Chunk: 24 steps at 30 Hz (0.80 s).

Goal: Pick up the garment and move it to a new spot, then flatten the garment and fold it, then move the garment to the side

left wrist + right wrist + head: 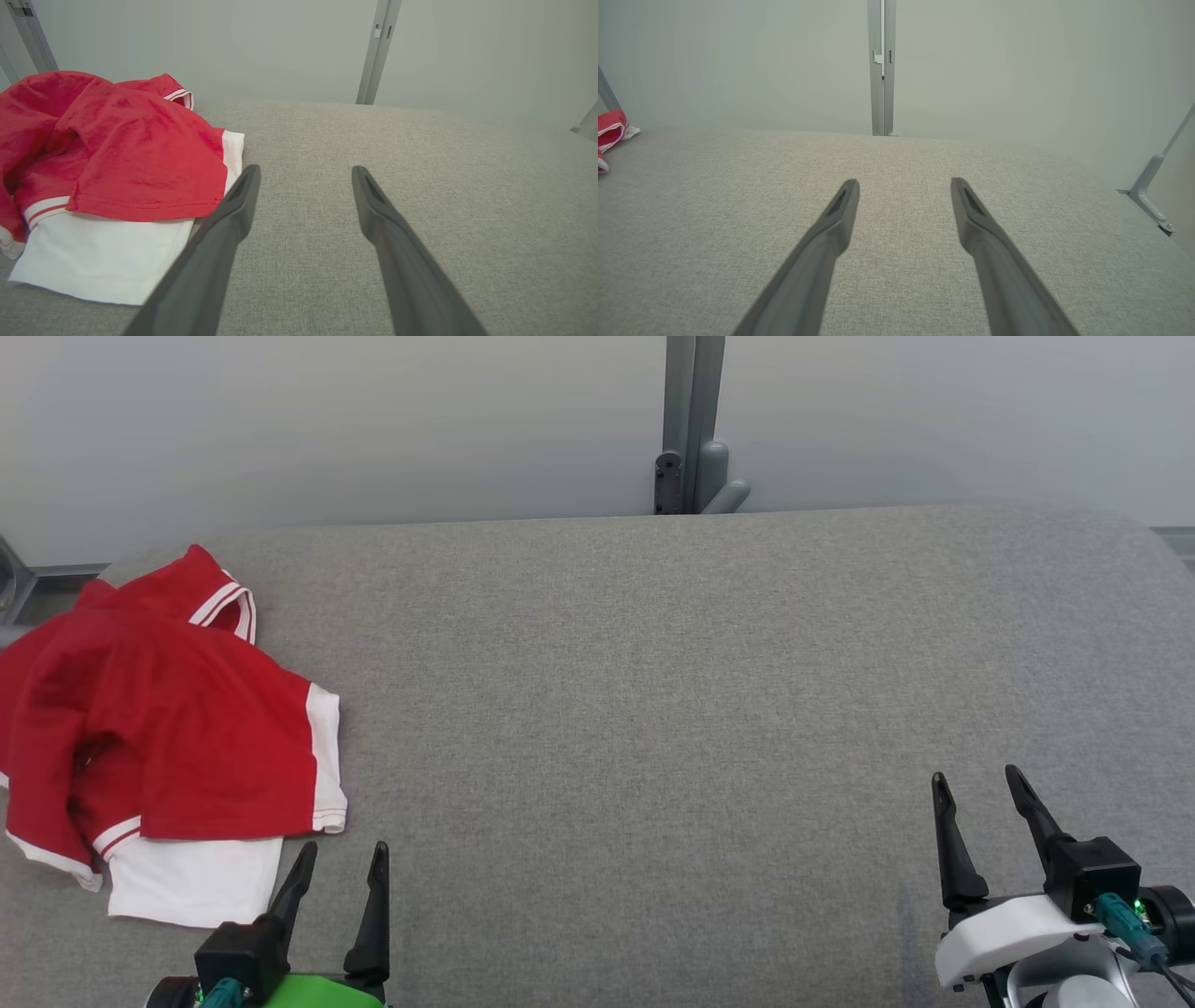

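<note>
The garment [159,728] is a crumpled red shirt with white panels and striped cuffs, lying at the far left of the grey padded surface [653,709]. In the left wrist view the garment [112,154] lies to the left of the fingers, its white part touching or just under the left finger. My left gripper [341,859] stands open and empty just right of the garment's near corner. At the lower right my right gripper [976,784] is open and empty, far from the cloth. In the right wrist view my right gripper [903,184] spans bare fabric, with a bit of the garment [612,133] at the left edge.
A grey metal post [691,429] stands behind the surface's far edge against a pale wall. A metal bracket [1153,196] sits off the right side. Another frame piece [14,588] is at the far left behind the garment. Bare grey surface stretches between the grippers.
</note>
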{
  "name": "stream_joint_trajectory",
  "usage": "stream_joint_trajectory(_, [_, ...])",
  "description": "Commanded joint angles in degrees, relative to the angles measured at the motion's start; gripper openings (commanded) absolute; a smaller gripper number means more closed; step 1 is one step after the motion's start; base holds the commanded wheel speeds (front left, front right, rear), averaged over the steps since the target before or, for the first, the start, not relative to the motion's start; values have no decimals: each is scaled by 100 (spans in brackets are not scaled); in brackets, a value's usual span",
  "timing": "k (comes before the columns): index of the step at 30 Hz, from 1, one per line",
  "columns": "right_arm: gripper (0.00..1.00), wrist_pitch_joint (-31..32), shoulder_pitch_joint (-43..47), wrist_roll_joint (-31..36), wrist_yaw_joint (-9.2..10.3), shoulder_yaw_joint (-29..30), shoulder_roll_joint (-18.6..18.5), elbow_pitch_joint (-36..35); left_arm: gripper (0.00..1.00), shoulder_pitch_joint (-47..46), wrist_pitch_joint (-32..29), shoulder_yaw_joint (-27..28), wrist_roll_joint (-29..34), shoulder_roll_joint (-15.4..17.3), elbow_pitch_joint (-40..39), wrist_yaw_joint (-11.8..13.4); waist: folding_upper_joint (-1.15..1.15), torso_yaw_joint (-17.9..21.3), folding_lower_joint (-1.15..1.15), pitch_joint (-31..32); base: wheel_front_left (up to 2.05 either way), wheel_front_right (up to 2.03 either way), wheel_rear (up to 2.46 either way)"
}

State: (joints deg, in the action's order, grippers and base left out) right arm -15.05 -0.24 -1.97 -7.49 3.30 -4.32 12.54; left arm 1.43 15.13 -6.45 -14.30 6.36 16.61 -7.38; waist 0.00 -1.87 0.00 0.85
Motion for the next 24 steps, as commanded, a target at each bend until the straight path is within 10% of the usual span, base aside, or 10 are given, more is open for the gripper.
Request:
stream_joint_trajectory(1, [100, -20, 55, -23, 0, 16, -5, 5, 100, -35, 3, -6, 19, 31, 11, -21, 0, -13, 0, 3, 0, 0, 0])
stream_joint_trajectory(8, [100, -20, 113, -9, 0, 55, -3, -14, 100, -114, 2, -80, 55, 64, 22, -21, 0, -266, 0, 19, 0, 0, 0])
stream_joint_trajectory(24, [100, -19, -42, -100, 1, -473, 100, 124, 100, 54, 2, 86, -48, 197, 121, -20, 0, -2248, 0, 145, 0, 0, 0])
